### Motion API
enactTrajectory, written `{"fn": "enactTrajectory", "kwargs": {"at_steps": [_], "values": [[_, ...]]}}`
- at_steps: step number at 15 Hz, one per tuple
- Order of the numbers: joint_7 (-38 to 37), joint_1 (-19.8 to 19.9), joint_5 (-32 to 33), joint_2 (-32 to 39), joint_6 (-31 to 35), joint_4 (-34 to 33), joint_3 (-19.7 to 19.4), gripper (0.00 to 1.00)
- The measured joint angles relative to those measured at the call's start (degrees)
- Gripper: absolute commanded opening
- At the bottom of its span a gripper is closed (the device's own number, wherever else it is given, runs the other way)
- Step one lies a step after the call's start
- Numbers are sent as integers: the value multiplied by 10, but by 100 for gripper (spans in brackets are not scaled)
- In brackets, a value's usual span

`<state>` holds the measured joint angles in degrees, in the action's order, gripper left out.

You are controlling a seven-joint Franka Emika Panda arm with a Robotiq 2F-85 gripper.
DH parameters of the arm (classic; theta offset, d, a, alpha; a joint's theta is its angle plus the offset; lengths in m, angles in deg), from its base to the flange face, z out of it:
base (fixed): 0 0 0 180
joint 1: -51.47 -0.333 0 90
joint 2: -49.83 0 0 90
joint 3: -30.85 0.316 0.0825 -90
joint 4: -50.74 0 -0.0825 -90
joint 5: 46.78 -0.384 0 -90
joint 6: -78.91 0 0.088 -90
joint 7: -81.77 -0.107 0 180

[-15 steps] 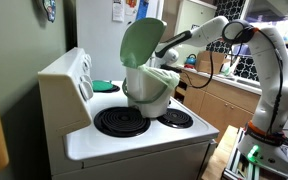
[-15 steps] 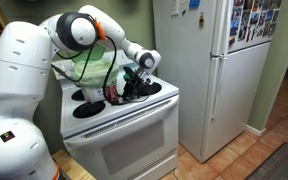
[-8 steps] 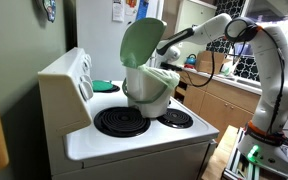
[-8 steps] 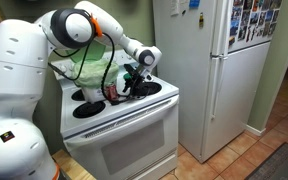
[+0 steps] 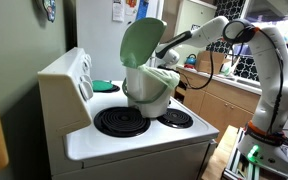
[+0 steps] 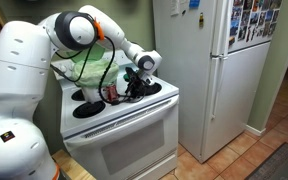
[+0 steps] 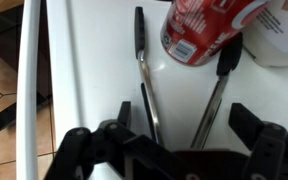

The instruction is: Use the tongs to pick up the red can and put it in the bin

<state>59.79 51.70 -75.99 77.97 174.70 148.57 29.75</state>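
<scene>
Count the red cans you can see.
1. The red can sits on the white stovetop between the tips of the tongs, next to the bin. Others may be hidden behind the bin.

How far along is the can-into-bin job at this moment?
Done: nothing yet; the red can sits on the stove top, outside the bin. In hand: the open gripper straddles the tongs, tips by the can. Left: clamp the tongs, lift the can, drop it in.
</scene>
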Motion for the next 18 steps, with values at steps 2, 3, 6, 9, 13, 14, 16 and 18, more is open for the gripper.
{"fn": "enactTrajectory", "kwargs": {"at_steps": [2,3,6,9,13,14,16,18], "values": [[-17,0,-2,5,3,0,0,100],[-26,-1,-3,7,3,0,0,100],[-52,-4,-4,13,3,-2,0,100],[-75,-6,-7,17,3,-5,0,89],[-100,-9,-11,19,-1,-8,2,73],[-105,-9,-11,20,-3,-11,2,59],[-113,-8,-11,22,-7,-14,2,46],[-121,-8,-11,23,-10,-18,2,33]]}}
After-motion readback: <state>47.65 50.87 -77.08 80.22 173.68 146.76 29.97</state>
